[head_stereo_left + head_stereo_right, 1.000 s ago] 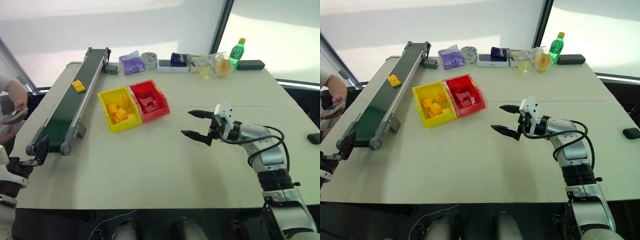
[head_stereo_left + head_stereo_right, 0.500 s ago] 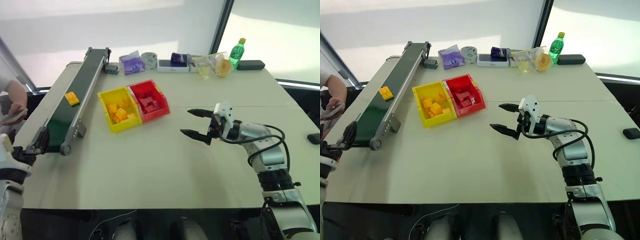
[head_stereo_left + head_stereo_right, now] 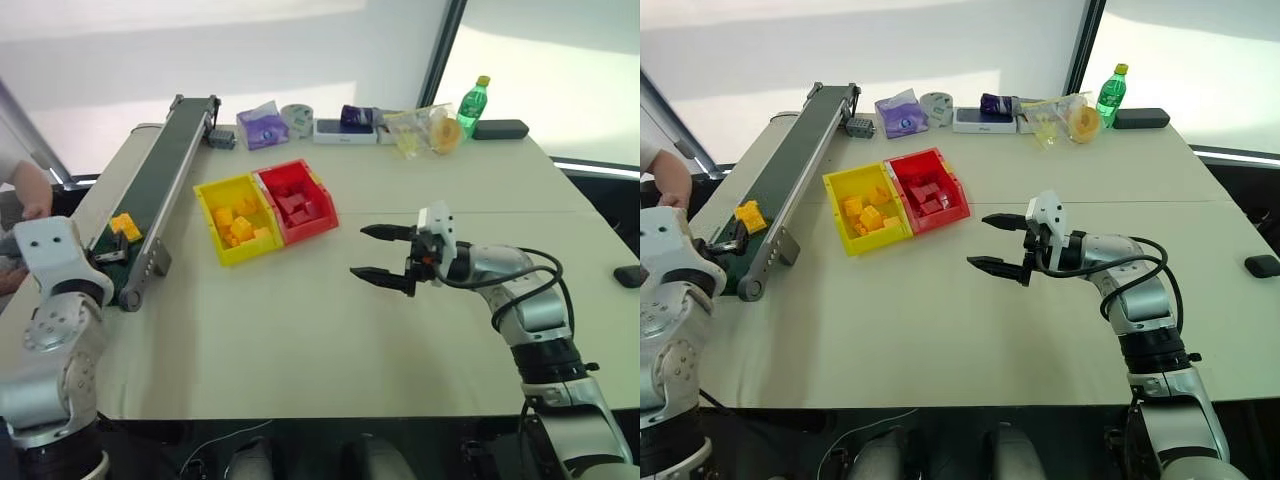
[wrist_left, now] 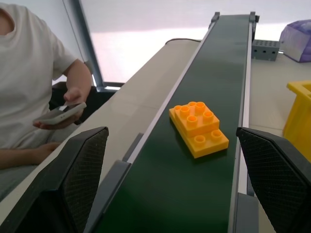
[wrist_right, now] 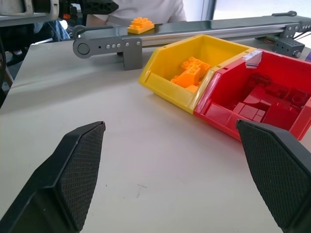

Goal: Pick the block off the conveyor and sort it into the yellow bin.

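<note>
Block — one, on conveyor; both grippers spread wide, empty.

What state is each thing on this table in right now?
block: lying loose on the belt, not gripped.
conveyor: carrying that one block.
yellow bin: holds several yellow blocks.
red bin: holds dark red blocks.
left gripper: open, facing the block.
right gripper: open, empty.
green bottle: upright, capped.
</note>
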You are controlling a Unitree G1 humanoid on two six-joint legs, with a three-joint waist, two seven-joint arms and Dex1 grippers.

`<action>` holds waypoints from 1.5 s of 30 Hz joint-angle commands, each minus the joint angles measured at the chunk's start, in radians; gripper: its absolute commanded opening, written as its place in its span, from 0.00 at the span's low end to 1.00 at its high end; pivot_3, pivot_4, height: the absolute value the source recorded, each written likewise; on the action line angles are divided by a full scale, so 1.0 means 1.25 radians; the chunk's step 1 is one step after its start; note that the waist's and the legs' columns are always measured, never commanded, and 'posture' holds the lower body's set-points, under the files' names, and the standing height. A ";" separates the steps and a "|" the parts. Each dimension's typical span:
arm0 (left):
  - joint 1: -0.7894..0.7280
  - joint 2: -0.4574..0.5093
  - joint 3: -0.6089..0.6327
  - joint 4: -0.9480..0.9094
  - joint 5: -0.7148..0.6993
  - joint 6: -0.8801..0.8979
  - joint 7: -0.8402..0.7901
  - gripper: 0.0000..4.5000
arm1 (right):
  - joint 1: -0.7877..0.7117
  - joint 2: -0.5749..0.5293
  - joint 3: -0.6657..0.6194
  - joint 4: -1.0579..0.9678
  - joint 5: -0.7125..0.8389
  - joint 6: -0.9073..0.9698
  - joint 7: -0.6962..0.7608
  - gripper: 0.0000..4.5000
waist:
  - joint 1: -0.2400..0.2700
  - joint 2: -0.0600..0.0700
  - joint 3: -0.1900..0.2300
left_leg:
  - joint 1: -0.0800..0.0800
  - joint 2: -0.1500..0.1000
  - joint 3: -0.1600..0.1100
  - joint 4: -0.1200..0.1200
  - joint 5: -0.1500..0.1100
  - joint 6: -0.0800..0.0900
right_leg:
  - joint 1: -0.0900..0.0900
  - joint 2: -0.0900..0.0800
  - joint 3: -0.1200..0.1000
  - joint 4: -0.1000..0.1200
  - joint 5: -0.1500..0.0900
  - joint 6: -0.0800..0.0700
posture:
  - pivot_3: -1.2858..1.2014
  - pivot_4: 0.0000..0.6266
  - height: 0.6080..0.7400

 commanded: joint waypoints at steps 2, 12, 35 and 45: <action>-0.019 -0.033 -0.032 0.009 0.044 0.002 0.034 0.99 | -0.014 -0.005 -0.014 -0.037 0.012 -0.008 -0.004 1.00 | 0.001 0.000 0.000 | 0.000 0.000 0.000 0.000 0.000 0.000 | 0.000 0.000 0.000 0.000 0.000 0.000 | 0.52 0.24 1.00; -0.018 -0.099 0.011 0.031 0.025 0.006 0.025 0.78 | -0.010 -0.009 -0.020 -0.040 0.003 -0.023 -0.023 1.00 | 0.001 0.000 0.000 | 0.001 0.000 0.000 0.000 0.000 0.000 | 0.001 0.000 0.000 0.000 0.000 0.000 | 0.52 0.24 1.00; -0.171 -0.057 -0.139 0.070 0.017 -0.100 -0.163 0.27 | -0.027 -0.005 -0.017 0.011 -0.014 -0.079 -0.035 1.00 | 0.002 0.000 0.000 | 0.001 0.000 0.000 0.000 0.000 0.000 | 0.001 0.000 0.000 0.000 0.000 0.000 | 0.52 0.24 1.00; -0.435 -0.123 -0.284 0.535 0.136 -0.292 -0.186 0.51 | -0.013 -0.016 -0.026 -0.028 -0.011 -0.058 -0.066 1.00 | -0.002 0.000 0.000 | 0.000 -0.003 0.001 0.001 0.000 0.000 | 0.001 0.001 -0.001 -0.001 0.000 0.001 | 0.52 0.24 1.00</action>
